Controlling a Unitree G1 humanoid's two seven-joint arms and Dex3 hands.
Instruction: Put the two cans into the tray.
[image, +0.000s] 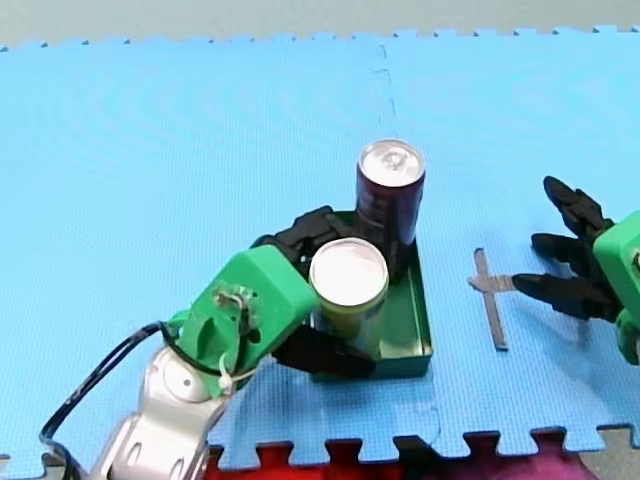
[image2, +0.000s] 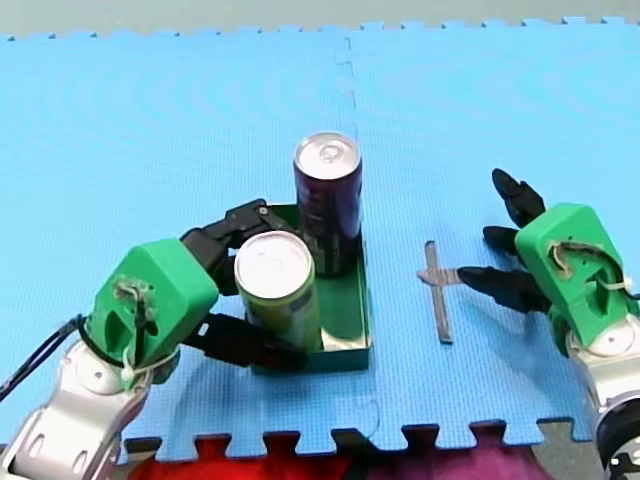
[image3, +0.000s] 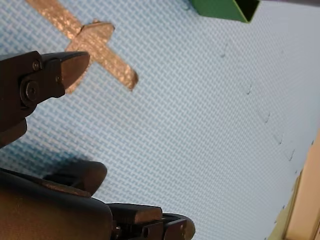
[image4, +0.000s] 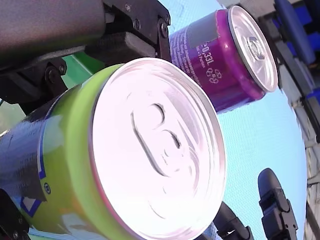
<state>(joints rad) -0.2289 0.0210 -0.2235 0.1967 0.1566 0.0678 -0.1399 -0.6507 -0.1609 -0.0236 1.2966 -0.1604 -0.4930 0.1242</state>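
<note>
Left hand (image2: 185, 300) comes in from near left, black fingers (image2: 245, 345) wrapped round the green can (image2: 280, 300), which is upright at the near end of the green tray (image2: 362, 305). Purple can (image2: 328, 205) stands at the tray's far end, inside it; label reads "0.33L". Right hand (image2: 525, 265), holding nothing, is over the blue mat (image2: 150, 130) at right, near a tape cross (image2: 438, 290).

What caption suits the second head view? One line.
Left hand grips the green can inside the tray beside the purple can; right hand near the tape cross.
</note>
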